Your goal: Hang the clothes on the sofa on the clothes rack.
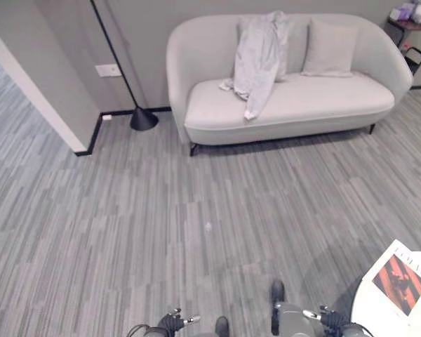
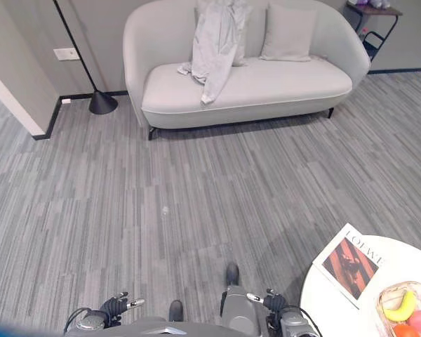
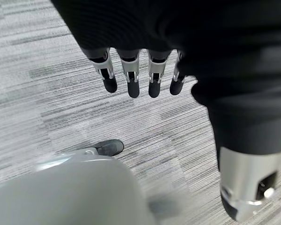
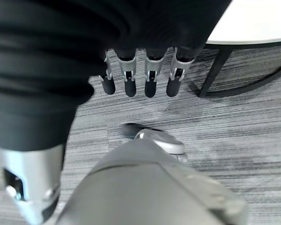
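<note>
The pale grey garment (image 1: 258,60) is draped over the back of the sofa (image 1: 337,98), hanging down onto its seat just beside the cushion (image 1: 330,48). My left hand (image 3: 131,75) and my right hand (image 4: 138,77) hang low over the carpet (image 1: 161,210), well apart from the sofa, fingers straight and relaxed, holding nothing.

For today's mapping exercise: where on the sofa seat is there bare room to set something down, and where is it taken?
The seat is bare from the garment's hanging sleeve across to the right arm, in front of the cushion. A narrower strip lies bare left of the garment. The middle-left is crowded: the garment drapes down from the backrest onto the seat.
</note>
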